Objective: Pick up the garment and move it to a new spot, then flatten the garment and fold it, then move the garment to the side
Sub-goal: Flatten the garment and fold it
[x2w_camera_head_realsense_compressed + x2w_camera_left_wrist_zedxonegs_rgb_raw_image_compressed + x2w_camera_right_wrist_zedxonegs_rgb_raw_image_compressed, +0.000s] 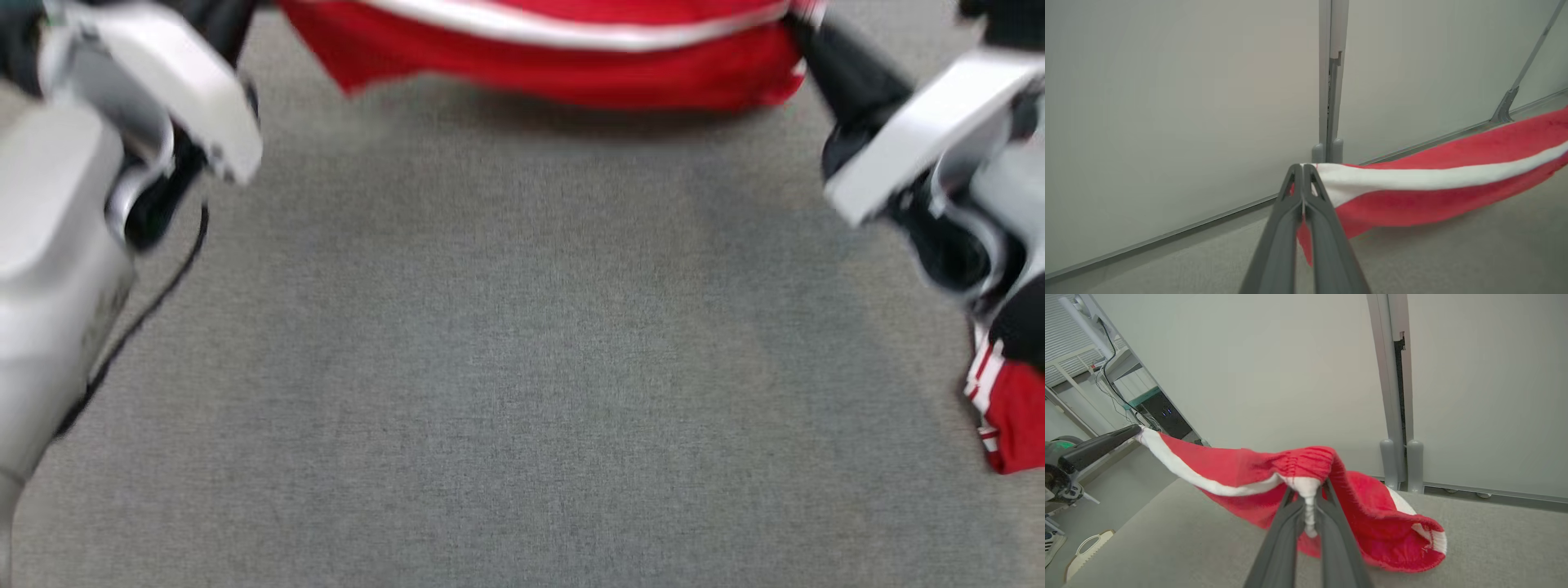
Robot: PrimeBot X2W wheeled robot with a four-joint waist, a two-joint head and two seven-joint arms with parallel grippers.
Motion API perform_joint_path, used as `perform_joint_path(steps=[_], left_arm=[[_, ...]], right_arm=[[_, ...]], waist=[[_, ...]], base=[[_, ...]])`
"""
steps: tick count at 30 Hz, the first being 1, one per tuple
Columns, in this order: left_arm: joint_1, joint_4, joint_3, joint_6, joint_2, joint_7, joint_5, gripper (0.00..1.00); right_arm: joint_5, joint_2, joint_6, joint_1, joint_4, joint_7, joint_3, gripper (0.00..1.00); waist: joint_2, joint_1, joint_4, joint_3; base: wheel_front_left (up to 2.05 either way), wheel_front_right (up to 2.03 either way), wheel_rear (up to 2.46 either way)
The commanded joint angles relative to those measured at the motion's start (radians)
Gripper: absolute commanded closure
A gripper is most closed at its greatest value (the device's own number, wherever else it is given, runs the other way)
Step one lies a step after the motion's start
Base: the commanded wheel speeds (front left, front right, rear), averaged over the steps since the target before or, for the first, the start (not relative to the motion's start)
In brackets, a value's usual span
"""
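1. A red garment with a white stripe hangs stretched between the robot's two hands, over the far part of a grey cloth-covered worktop. The head view is blurred.
2. The left hand has its two long fingers pressed together, pinching the white-striped edge at one end of the garment. From there the cloth runs off to the right of the left wrist view, sagging a little above the worktop.
3. The right hand is also clamped tight, on a bunched white fold at the other end. Beside it a loose red flap droops down and seems to touch the worktop.
4. In the head view both arms reach forward and apart. The pale left forearm is at the left edge. The right wrist is at the right, its dark fingers angled inward to the garment's corner.
5. More red and white cloth shows at the lower right edge, under the right arm. It does not belong to the same garment.
6. Pale wall panels stand behind the worktop.
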Motion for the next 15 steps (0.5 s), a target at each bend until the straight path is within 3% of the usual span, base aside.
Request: perform_joint_path(steps=[1, 9, 15], left_arm=[[0.061, -0.017, -0.018, 0.0, 0.033, 0.004, -0.027, 1.0], [0.367, -0.179, -0.09, 0.003, 0.163, 0.065, -0.143, 1.0], [0.583, -0.426, -0.112, 0.092, 0.292, 0.118, -0.221, 1.0]], right_arm=[[0.003, -0.013, 0.001, 0.054, -0.017, -0.008, 0.015, 1.0], [-0.029, -0.077, 0.001, 0.341, -0.135, 0.018, 0.059, 1.0], [-0.061, -0.144, 0.001, 0.53, -0.248, 0.03, 0.062, 1.0]], waist=[[0.0, 0.0, -0.002, -0.092], [0.0, 0.0, -0.001, -0.266], [0.0, 0.0, -0.001, -0.343]], base=[[0.0, 0.0, 0.0], [0.0, 0.0, 0.0], [0.0, 0.0, 0.0]])
